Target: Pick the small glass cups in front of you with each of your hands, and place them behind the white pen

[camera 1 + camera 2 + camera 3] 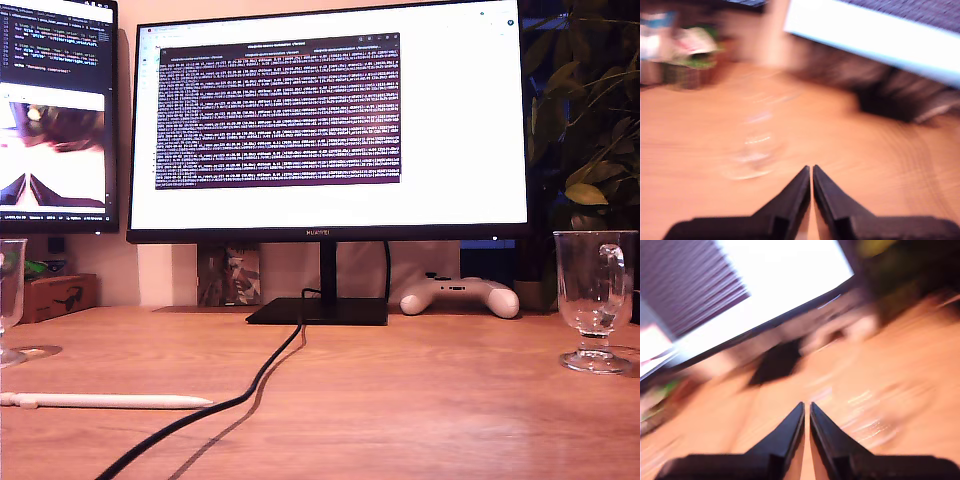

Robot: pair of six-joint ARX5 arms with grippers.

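Two small glass cups are standing upright on the wooden desk point(420, 400), one at each side of the exterior view. The first glass cup point(595, 300) is sitting at the exterior view's right, whole in frame, with its loop handle turned toward that view's right edge and its flared foot flat on the wood. The second glass cup point(8, 300) is being cut off by the exterior view's left edge, so only part of its bowl and foot is showing. I judge they are set wide apart so that each arm can take one without crossing the other.

The white pen point(105, 401) is lying flat near the camera, toward the exterior view's left, its long axis running almost straight left to right across that view. Its narrower stepped end is pointing to that view's left and its tapered tip to the right, toward the black cable point(255, 385), which is snaking from the monitor stand point(318, 310) toward the near edge. Both cups are already standing farther back than the pen.

My first gripper point(812, 168) is hanging above the desk with its jaws pressed nearly together and nothing between them; a faint, motion-blurred glass cup point(757, 150) is showing just ahead of it. My second gripper point(807, 405) is likewise closed to a sliver and holding nothing, with a blurred glassy smear ahead of it that I cannot identify. Neither arm is appearing in the exterior view.
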